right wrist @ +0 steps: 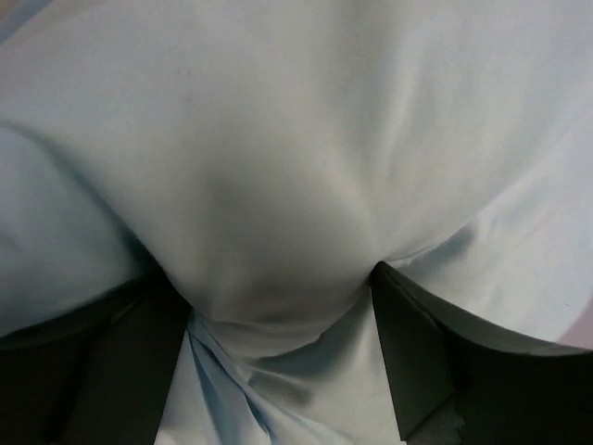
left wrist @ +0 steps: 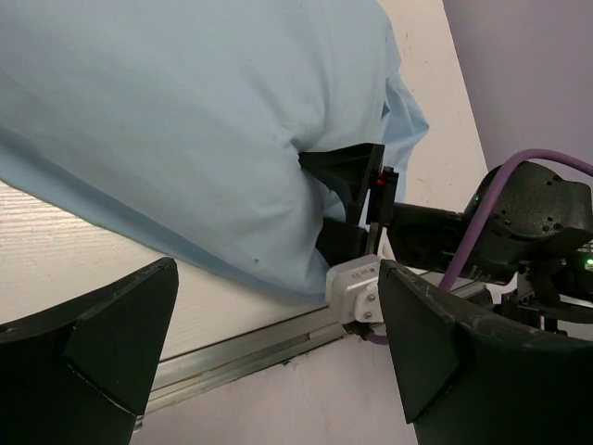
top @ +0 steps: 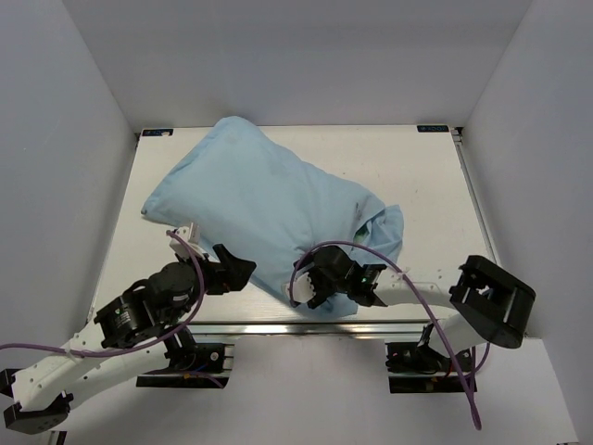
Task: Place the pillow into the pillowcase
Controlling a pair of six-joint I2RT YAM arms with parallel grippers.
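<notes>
The light blue pillowcase (top: 259, 199) lies bulging and full across the table, slanting from the back left to the near right. Its loose, crumpled end (top: 384, 232) points right. The pillow is almost hidden; only a small green patch shows in the case's opening at the right. My left gripper (top: 233, 267) stands open beside the case's near left edge, with nothing between its fingers (left wrist: 276, 278). At the near edge of the case my right gripper (top: 315, 278) has its jaws spread wide. A rounded bulge of the pillowcase (right wrist: 278, 139) sits between them (right wrist: 276, 287) and touches the right finger (right wrist: 408, 343).
The white table (top: 426, 185) ends in a metal rail (top: 278, 326) along its near edge, right under the case's lowest corner. Grey walls stand on the left, back and right. Purple cables (top: 417, 301) loop around both arms.
</notes>
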